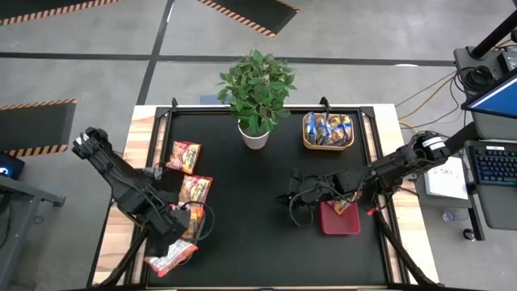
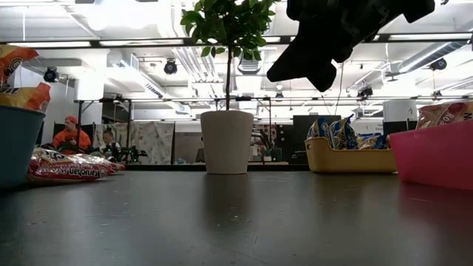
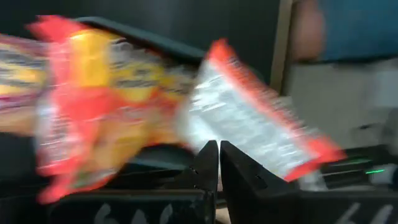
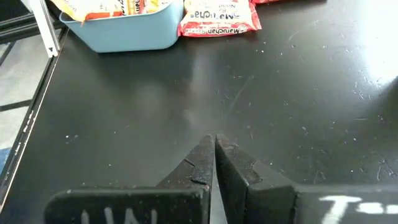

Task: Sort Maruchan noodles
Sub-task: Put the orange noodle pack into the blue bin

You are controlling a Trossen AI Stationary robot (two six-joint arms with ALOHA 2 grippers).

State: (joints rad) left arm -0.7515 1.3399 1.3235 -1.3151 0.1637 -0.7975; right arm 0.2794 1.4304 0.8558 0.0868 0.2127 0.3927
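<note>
My left gripper (image 1: 179,241) (image 3: 217,149) is at the table's near left, pointing steeply down, shut and empty above a red-edged Maruchan packet (image 1: 171,257) (image 3: 261,118) that shows its pale back. Beside it a blue bin (image 4: 124,34) (image 2: 15,144) holds orange packets (image 3: 93,106). Two red packets (image 1: 184,156) (image 1: 195,188) lie flat on the black tabletop at the left. My right gripper (image 1: 283,199) (image 4: 214,140) hangs shut and empty above the table's middle. A red bin (image 1: 339,228) holds one packet, and a yellow basket (image 1: 307,139) holds blue ones. My left gripper holds nothing between the two shut fingers, coming from above at a steep slant. The red-edged packet lies beyond the fingers, and I cannot tell whether any part rests on the table.
A potted plant (image 1: 257,89) (image 2: 227,140) stands at the table's far middle. The red bin (image 2: 436,155) is at the near right, under my right arm, and the yellow basket (image 2: 351,159) is at the far right. Wooden strips (image 1: 145,145) border the black top.
</note>
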